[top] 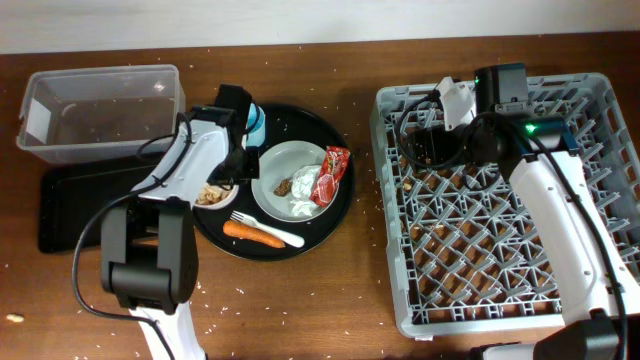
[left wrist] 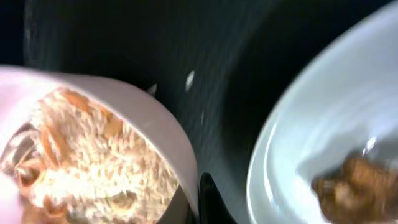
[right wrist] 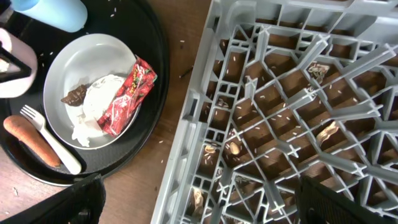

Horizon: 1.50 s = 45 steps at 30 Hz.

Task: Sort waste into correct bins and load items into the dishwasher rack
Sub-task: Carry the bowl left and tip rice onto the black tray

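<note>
My left gripper (top: 224, 183) is shut on the rim of the small white bowl (top: 210, 196), one finger on each side (left wrist: 194, 202). The bowl (left wrist: 149, 118) holds beige grain scraps (left wrist: 81, 155). The grey-green plate (top: 282, 165) beside it carries the red wrapper (top: 333, 172), white tissue (top: 304, 203) and brown bit (top: 283, 187). The carrot (top: 248, 233) and white fork (top: 272, 232) lie in front of the plate. The blue cup (top: 257, 122) stands behind it. My right gripper (right wrist: 199, 202) is open and empty over the left part of the grey rack (top: 390, 210).
All the dishes sit on a large round black tray (top: 325, 130). The clear tub (top: 100, 110) stands at the back left and the flat black tray (top: 70, 205) lies in front of it. Rice grains are scattered on the table and the rack floor (right wrist: 292, 118).
</note>
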### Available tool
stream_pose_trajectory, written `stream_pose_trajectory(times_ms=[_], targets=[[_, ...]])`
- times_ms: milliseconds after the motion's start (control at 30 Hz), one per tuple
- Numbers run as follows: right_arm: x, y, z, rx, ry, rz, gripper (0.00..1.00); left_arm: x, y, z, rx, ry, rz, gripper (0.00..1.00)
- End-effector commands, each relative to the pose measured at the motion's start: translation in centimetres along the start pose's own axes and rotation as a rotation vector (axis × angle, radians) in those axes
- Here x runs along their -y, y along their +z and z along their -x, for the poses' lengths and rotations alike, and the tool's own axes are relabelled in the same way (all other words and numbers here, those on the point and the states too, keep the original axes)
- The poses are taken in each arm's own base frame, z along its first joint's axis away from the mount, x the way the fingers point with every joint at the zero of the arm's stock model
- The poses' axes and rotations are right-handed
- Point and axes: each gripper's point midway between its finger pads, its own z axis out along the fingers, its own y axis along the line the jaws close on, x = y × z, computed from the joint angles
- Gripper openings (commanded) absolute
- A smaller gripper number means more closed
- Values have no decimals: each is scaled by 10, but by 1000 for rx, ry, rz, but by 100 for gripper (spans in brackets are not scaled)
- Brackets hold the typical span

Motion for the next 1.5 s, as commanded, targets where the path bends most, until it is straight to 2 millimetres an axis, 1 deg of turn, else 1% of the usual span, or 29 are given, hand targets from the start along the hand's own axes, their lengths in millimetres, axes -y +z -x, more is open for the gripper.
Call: stream_pose_trajectory(times_ms=[0, 67, 133, 200, 267, 300, 433, 500, 533, 600, 667, 700, 767, 867, 1000, 1100, 1133, 1233, 1300, 1467], targets=[[1, -2, 4, 10, -12, -11, 96, 2, -38, 18, 32, -7, -12, 1], [1, -2, 5, 11, -12, -11, 96, 0, -78, 29, 55, -12, -17, 0], [1, -2, 4, 10, -12, -11, 96, -13, -118, 32, 67, -37, -17, 1], [1, -2, 5, 11, -12, -10, 96, -32, -137, 31, 60, -73, -30, 0], [1, -2, 4, 11, -12, -10, 96, -43, -140, 30, 39, -77, -119, 0], [1, -2, 4, 10, -12, -10, 96, -56, -140, 30, 29, -105, -189, 0], [1, -2, 4, 11, -12, -10, 96, -98, -146, 32, 60, -157, -415, 0], [1, -2, 4, 10, -12, -10, 96, -109, -148, 23, 71, -146, -580, 0], [1, -2, 4, 10, -12, -10, 96, -114, -146, 20, 71, -152, -618, 0], [1, -2, 4, 9, -11, -10, 96, -125, -137, 11, 90, -178, -755, 0], [1, -2, 4, 9, -11, -10, 96, -132, -129, 7, 117, -210, -844, 0], [1, -2, 4, 10, -12, -10, 96, -138, -121, 4, 156, -238, -921, 0], [1, -2, 4, 11, -12, -10, 96, -150, -110, 2, 205, -297, -990, 0], [1, -2, 4, 10, -12, -10, 96, -170, -102, 0, 314, -386, -1102, 0], [1, -2, 4, 11, -12, -10, 96, -195, -107, -5, 416, -486, -1203, 0], [1, -2, 4, 11, -12, -10, 96, -212, -123, -4, 505, -531, -1276, 0], [1, -2, 4, 11, -12, -10, 96, -217, -131, -2, 547, -539, -1314, 0], [1, -2, 4, 10, -12, -10, 96, -224, -147, 2, 616, -554, -1392, 0], [1, -2, 4, 10, -12, -10, 96, -226, -155, 3, 642, -559, -1429, 0], [1, -2, 4, 10, -12, -10, 96, -239, -156, -1, 622, -643, -1453, 0]])
